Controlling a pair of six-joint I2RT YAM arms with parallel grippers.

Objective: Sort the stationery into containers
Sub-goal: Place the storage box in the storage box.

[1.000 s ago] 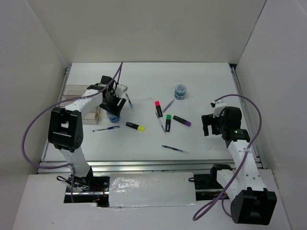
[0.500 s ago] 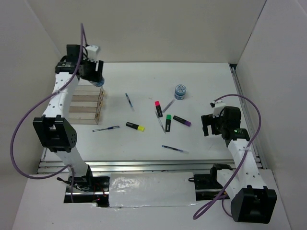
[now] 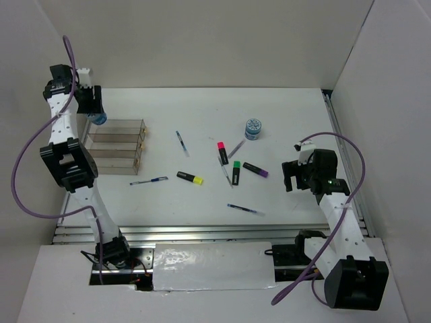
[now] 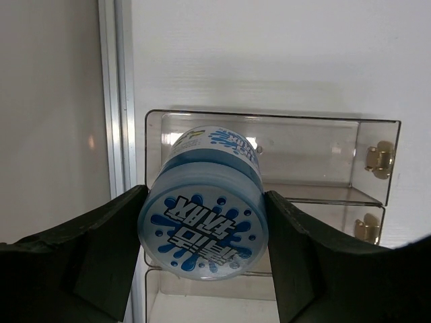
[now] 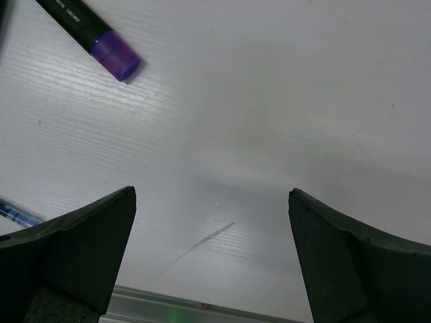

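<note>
My left gripper (image 3: 92, 111) is shut on a round blue-white patterned tub (image 4: 202, 229) and holds it above the far left end of the clear organizer box (image 4: 316, 145). In the top view the tub (image 3: 99, 119) hangs at the box's (image 3: 116, 145) far left corner. A second tub (image 3: 253, 127) stands on the table at mid-right. Highlighters with yellow (image 3: 190, 177), pink (image 3: 222, 153), green (image 3: 236, 172) and purple (image 3: 256, 169) caps and several thin pens (image 3: 149, 180) lie in the middle. My right gripper (image 3: 291, 176) is open and empty, right of the purple-capped highlighter (image 5: 91, 33).
A metal rail (image 4: 116, 94) runs along the table's left edge beside the box. White walls close in the back and both sides. A blue pen (image 3: 245, 209) lies near the front, and its tip shows in the right wrist view (image 5: 13, 214).
My left arm has lifted the tub from the table beside the box and swung it back and left to the box's far left corner. The right arm has not moved.
</note>
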